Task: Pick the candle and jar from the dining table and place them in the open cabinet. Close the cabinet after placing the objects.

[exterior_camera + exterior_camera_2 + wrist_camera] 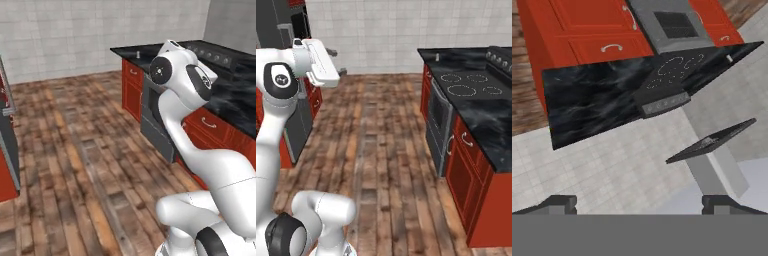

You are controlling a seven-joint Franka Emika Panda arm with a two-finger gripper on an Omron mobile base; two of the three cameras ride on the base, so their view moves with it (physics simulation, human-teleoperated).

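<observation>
The arm (185, 95) rises from the lower right of the left base view and bends at a dark-jointed elbow near the upper middle; in the right base view it climbs the left edge, and the white hand (316, 62) sits in the upper left of the frame. In the hand view the end effector (639, 202) shows as two dark fingertips (559, 202) at the bottom of the frame, spread wide apart with nothing between them.

A black marble bench (491, 125) with white veins runs along the right side of the right base view, with a black cooktop (468, 84) set into it and a grey oven (435, 125) below. Red base cabinets (466, 175) with small silver handles flank the oven. In the hand view this same bench (592, 100) appears upside down (the camera is rolled over), across the upper half of the frame, with a grey hood (712, 142) at centre right against pale wall tiles.

A wooden plank floor (70, 165) fills the middle of both base views. The candle, jar and wall cabinet cannot be made out.
</observation>
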